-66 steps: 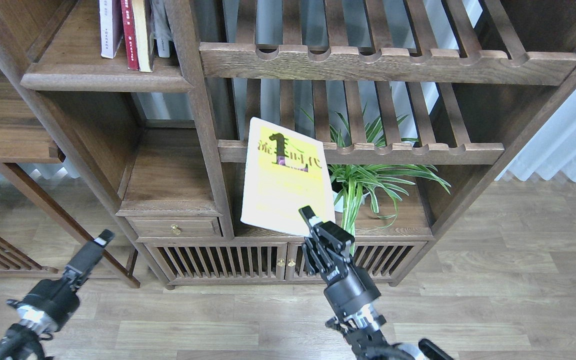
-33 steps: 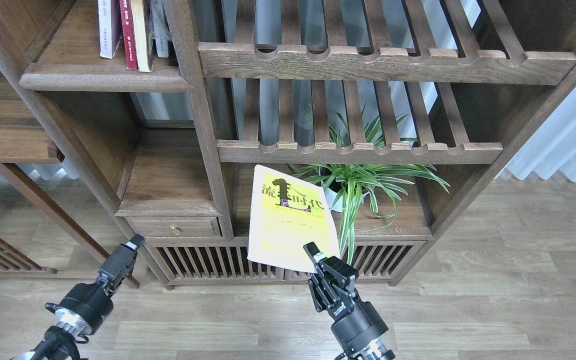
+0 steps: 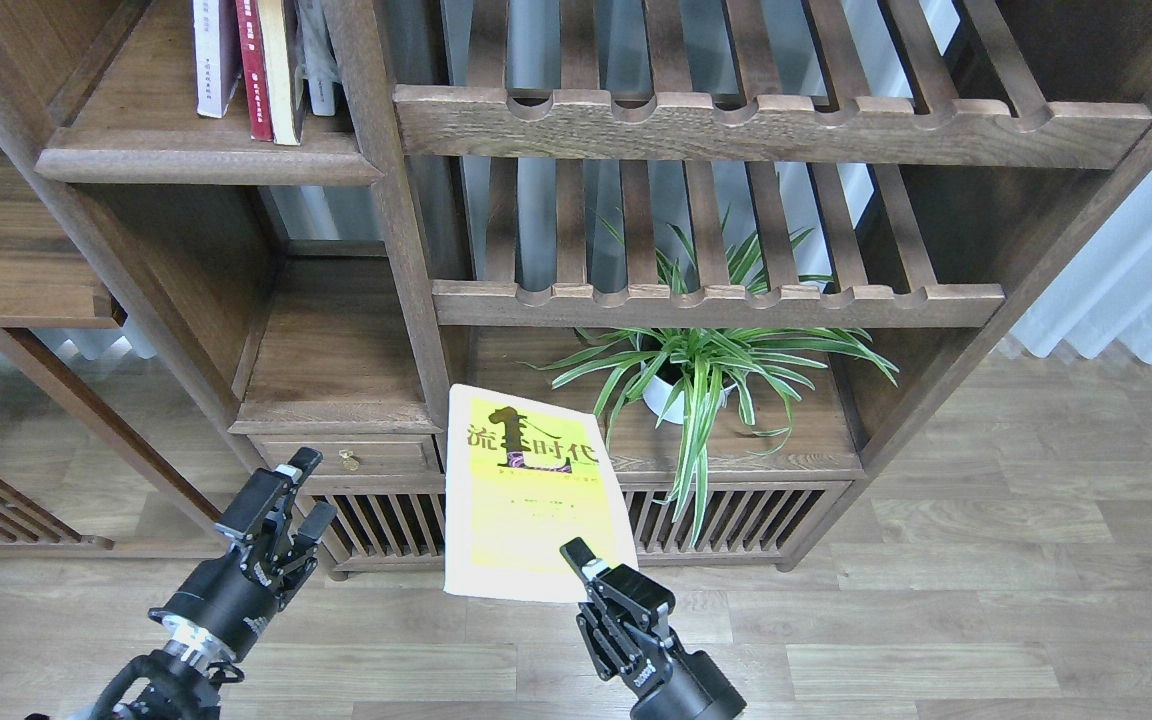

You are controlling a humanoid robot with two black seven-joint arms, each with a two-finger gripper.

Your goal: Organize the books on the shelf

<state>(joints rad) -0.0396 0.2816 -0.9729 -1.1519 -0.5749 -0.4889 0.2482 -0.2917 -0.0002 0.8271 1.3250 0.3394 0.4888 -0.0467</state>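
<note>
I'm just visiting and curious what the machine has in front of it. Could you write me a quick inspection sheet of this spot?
Surface: solid shelf board at upper left, holding upright books.
Job's things: yellow-green book held in the air, cover facing the camera.
Clutter: potted plant on a lower ledge.
Grippers: right gripper shut on the book's lower edge; left gripper open, holding nothing.
Cables: black cable looped at the left gripper's wrist.
Surroundings: slatted racks, small drawer, wood floor, curtains.
</note>
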